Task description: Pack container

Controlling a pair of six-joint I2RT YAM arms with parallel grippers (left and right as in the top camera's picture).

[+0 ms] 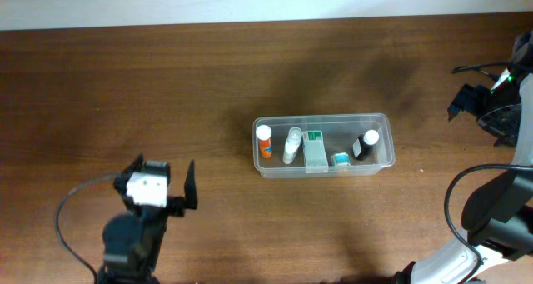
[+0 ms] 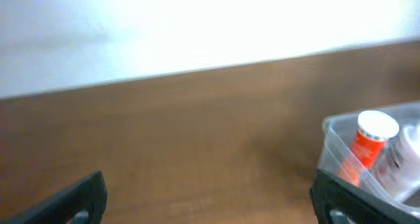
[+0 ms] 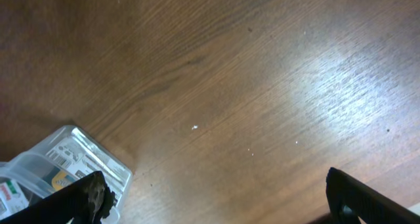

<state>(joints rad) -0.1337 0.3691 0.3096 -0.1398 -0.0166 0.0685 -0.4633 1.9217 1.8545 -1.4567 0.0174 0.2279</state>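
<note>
While the container [image 1: 366,171] sits mid-table [image 1: 166,84] w/ an orange bottle [image 1: 264,142], white bottle [image 1: 291,145], green box [image 1: 314,146] & black bottle [image 1: 365,144] inside, the left gripper [image 1: 162,171] hangs front-left, spread wide, empty; right gripper [image 3: 216,205] spread wide too, nothing btw its fingers.

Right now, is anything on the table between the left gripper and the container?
Nothing visible does. Only bare wooden table lies between the left gripper, its jaws open, and the container off to its side.
</note>
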